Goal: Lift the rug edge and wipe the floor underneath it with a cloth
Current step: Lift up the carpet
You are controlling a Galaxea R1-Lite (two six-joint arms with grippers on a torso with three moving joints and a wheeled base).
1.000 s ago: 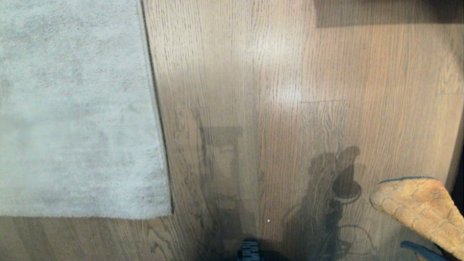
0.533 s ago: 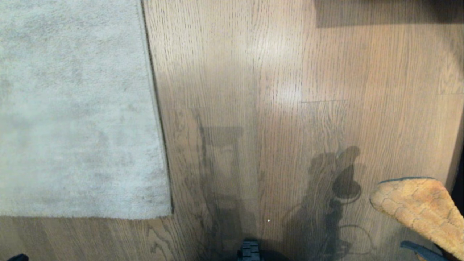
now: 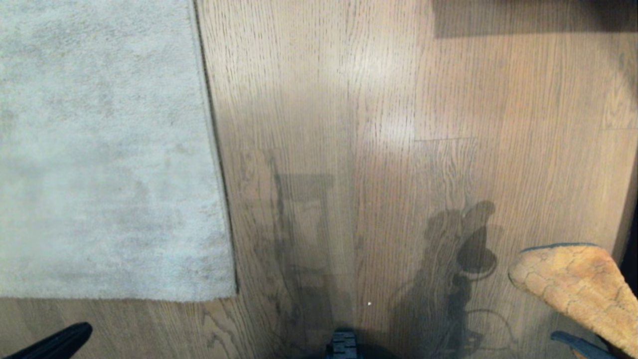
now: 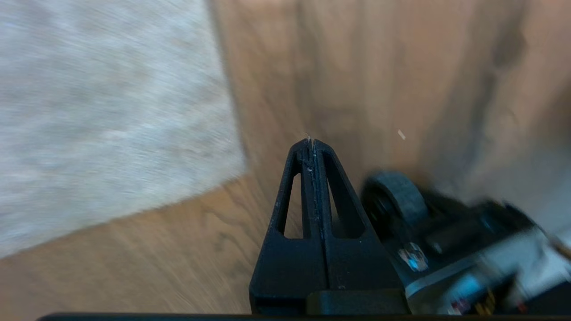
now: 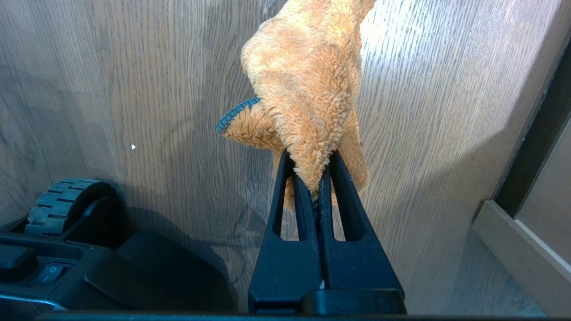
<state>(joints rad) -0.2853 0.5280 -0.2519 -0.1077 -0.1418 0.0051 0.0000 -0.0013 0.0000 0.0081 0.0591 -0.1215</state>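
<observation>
Rug edge [image 3: 212,149], the straight border of the large pale grey short-pile rug [image 3: 99,149], runs up and down the left half of the head view and lies flat on the brown oak-look plank floor [image 3: 349,99], meeting a second border at a near corner [image 3: 232,294]. By its look the rug is soft and floppy but broad, so only a strip near the border should rise when pulled; the pile gives some friction, and the corner or the border just beyond it seems the easiest place to pinch, with one finger slid beneath.

Below that corner, at the bottom left, the left gripper [image 3: 82,330] shows as a dark tip over bare planks, near the rug's short border but apart from it. In its wrist view the left gripper [image 4: 311,141] has its two fingers pressed together with nothing between them, so it would have to part them first.

Centre bottom sits a small ribbed black wheel [image 3: 343,346] of the base.

Far right, the small orange-tan fluffy cloth [image 3: 573,284], blue-trimmed, hangs clear of the floor, well apart from the rug. The right gripper [image 5: 317,178] is clamped on its fold; it looks light, limp and absorbent.
</observation>
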